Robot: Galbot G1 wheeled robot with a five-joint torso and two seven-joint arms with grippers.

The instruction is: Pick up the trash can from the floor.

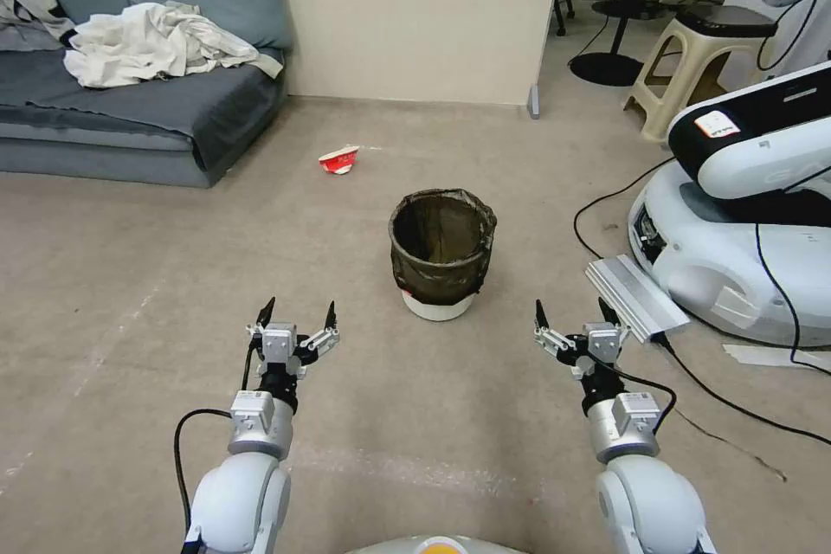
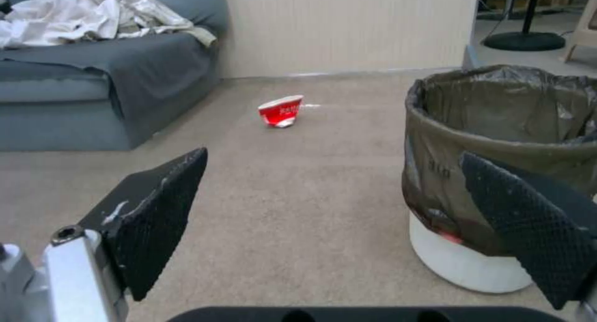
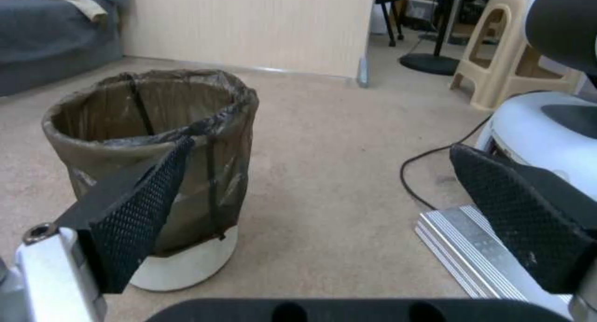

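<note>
Down on the floor [image 1: 130, 294] in the head view, the trash can [image 1: 441, 255] stands upright, straight ahead and roughly midway between both arms, so its long axis is vertical. Left gripper [image 1: 295, 310] and right gripper [image 1: 573, 312] both hover short of it, spread wide, holding nothing. A crushed paper cup [image 1: 339, 160] lies farther off toward the sofa [image 1: 130, 117], well apart from the bin.

Left wrist view: the trash can [image 2: 497, 172] sits off to the inner side of the open left gripper [image 2: 348, 196], not between the fingers [image 2: 158, 214].

Right wrist view: same deal mirrored, trash can [image 3: 156, 172] toward the inside of the wide right gripper [image 3: 323, 191], with an aluminium rail [image 3: 466, 247] on the outer side.

I'd say neither arm is clearly nearer; either needs to swing inward and forward.
</note>
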